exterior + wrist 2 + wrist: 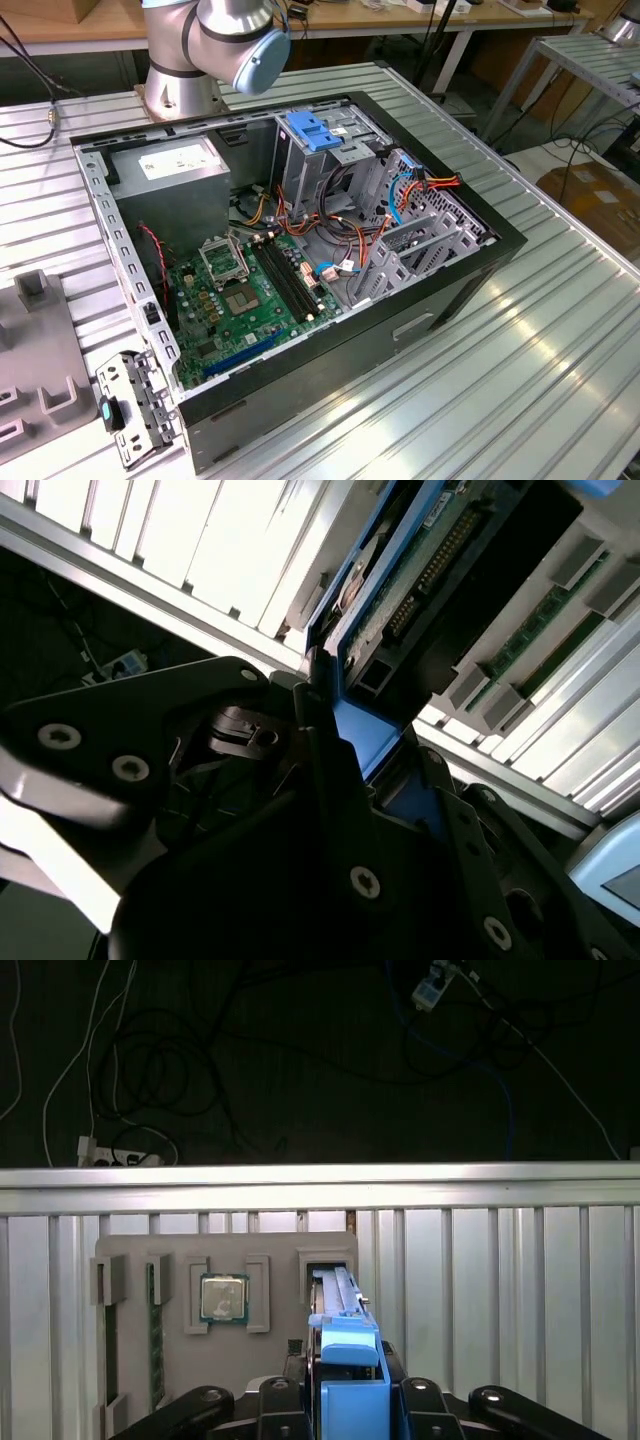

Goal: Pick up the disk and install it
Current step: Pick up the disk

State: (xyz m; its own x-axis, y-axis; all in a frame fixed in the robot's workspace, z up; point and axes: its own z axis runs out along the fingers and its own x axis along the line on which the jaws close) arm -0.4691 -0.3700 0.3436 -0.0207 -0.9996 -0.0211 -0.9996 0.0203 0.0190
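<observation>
Disk (pixel 335 1295) on edge in its tray (pixel 275 1250) slot, gripper (pixel 350 1400) jaws look clamped on its blue rails (pixel 350 1345); pick step, lift likely needs a straight pull clear of slot.

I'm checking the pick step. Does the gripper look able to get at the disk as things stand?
Probably yes. In the first wrist view the disk stands on edge in a slot of the grey fixture, its blue end right at the gripper, with nothing seen between them.
</observation>
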